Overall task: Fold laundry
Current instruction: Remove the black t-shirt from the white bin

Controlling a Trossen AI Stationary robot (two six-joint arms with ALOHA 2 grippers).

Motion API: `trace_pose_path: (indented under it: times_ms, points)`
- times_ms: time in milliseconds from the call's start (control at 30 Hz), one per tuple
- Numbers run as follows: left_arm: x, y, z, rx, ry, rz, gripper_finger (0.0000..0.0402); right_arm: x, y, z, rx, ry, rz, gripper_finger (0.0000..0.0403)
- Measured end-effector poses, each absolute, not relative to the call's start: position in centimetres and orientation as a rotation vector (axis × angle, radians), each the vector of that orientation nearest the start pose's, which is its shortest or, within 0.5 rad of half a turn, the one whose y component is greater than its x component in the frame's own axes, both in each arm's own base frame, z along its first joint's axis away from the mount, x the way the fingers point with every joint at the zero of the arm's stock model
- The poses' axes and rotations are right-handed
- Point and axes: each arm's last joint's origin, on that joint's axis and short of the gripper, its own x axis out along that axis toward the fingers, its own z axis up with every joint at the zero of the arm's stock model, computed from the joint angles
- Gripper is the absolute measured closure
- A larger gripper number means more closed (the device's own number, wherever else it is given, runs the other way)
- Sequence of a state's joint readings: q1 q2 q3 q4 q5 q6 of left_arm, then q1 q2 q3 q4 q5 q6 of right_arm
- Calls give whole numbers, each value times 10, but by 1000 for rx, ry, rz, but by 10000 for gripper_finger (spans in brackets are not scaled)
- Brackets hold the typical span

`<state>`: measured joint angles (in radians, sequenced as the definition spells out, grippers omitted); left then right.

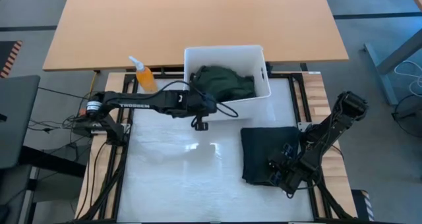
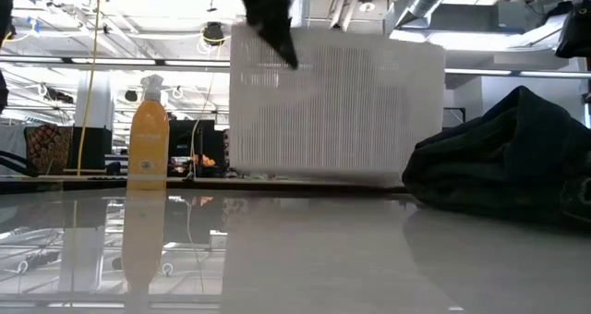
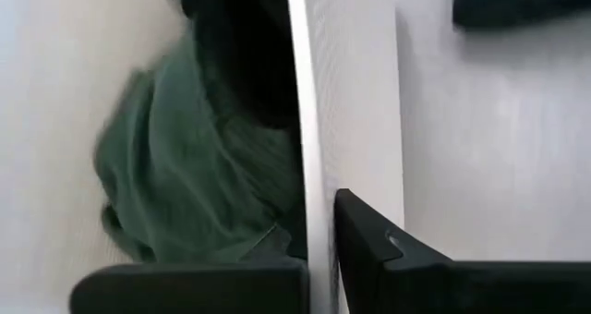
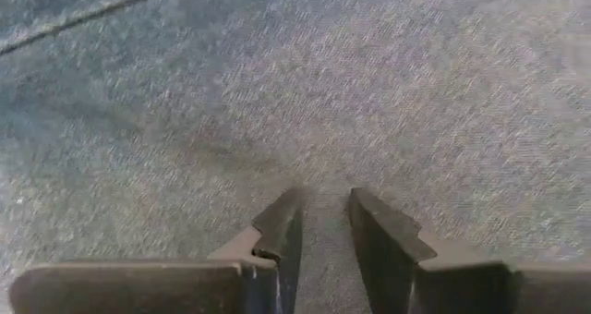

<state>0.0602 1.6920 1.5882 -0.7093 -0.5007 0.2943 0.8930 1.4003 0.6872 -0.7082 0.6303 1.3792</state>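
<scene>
Hovering at the bin's (image 1: 260, 53) near-left wall, left gripper (image 1: 198, 122) is straddling the rim, jaws nearly shut, gripping the bin's wall. Green garment (image 1: 223, 82) is lying bunched inside the bin. Right gripper (image 1: 280, 165) is pressing down on the folded black garment (image 1: 260, 145) at right, fingers slightly apart, likely pinching the cloth. For a clean pick, left should be reaching deeper over the wall and pinching one cloth edge.

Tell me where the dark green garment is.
High view: the green garment lies inside the white bin at the table's far edge, with the left gripper closed on the bin's near wall.
</scene>
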Motion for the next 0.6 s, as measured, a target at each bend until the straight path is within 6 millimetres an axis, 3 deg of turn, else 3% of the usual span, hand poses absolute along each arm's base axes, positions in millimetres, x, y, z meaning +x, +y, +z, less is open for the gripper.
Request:
trace_pose_path:
  times_ms: [100, 200, 400, 600]
  points:
    - [363, 34, 355, 524, 845, 474, 397, 148, 154, 159, 276, 890, -477, 281]
    - [363, 38, 363, 614, 840, 569, 398, 149, 153, 159, 275, 890, -482, 281]
    - [361, 66, 351, 601, 884, 631, 400, 150, 153, 159, 280, 888, -485, 281]
    - [351, 108, 322, 500, 968, 506, 400, 150, 154, 159, 291, 883, -480, 281]
